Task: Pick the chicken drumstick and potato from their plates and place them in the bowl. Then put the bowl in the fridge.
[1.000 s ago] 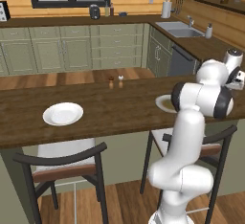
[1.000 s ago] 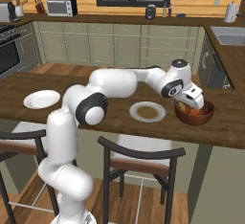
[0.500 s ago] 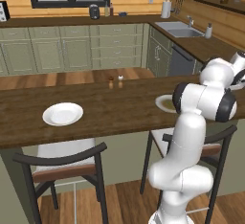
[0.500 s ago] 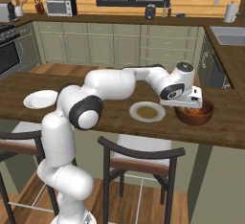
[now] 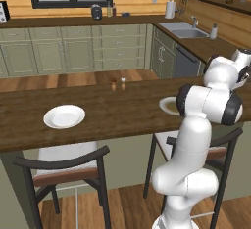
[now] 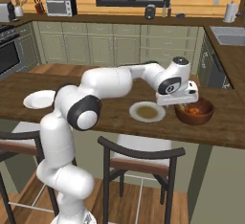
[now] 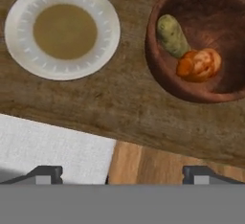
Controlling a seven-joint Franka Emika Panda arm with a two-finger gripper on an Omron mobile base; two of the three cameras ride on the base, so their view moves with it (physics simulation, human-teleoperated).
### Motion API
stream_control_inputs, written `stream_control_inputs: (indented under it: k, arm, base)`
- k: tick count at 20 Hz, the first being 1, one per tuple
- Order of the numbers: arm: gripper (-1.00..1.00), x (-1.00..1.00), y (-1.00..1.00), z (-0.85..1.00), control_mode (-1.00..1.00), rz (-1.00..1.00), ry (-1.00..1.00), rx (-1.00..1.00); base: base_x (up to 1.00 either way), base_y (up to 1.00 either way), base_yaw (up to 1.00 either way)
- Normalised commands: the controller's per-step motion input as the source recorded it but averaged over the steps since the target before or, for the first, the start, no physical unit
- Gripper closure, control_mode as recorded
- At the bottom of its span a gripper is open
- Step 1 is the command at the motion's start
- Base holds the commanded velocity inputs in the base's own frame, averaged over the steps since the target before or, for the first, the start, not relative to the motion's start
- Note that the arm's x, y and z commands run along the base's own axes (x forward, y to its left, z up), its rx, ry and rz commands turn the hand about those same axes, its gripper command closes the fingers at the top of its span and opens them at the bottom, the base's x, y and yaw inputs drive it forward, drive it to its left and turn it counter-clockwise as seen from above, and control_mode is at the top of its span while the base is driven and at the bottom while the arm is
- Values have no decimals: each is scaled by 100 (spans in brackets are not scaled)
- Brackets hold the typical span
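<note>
The dark wooden bowl point(image 7: 210, 12) stands on the counter and holds the yellowish-green potato point(image 7: 172, 35) and the orange-brown drumstick point(image 7: 198, 65), side by side. Left of it lies the pale-rimmed plate with the olive centre point(image 7: 62, 29), with nothing on it. My gripper point(image 7: 122, 174) is open and holds nothing; it hovers over the counter's near edge between plate and bowl. In the right base view the gripper point(image 6: 179, 103) hangs just left of the bowl point(image 6: 194, 118), beside the olive plate point(image 6: 147, 111). The white plate point(image 6: 39, 99) lies far left, also bare point(image 5: 64, 116).
Two chairs point(image 6: 139, 153) stand under the counter's near edge; a white seat cushion point(image 7: 48, 146) lies below my fingers. Salt and pepper shakers point(image 5: 118, 83) stand at the counter's far side. Sage-green cabinets and a sink point(image 5: 184, 27) line the back walls.
My hand has slid left and toward the near edge, from over the bowl to beside it. The bowl, its contents and both plates have stayed put.
</note>
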Motion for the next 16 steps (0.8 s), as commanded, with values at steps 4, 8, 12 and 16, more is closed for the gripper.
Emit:
stream_control_inputs:
  k: [4, 8, 12, 16]
  arm:
    - [-100, 43, 36, -8, -100, 0, 6, -16]
    - [-100, 41, 0, -25, -100, 0, 0, -2]
    - [-100, 40, -15, -27, -100, 3, 0, 0]
    - [-100, 15, -26, -21, -100, 4, 0, 0]
  base:
    - [0, 0, 0]
    - [0, 0, 0]
    - [0, 0, 0]
    - [0, 0, 0]
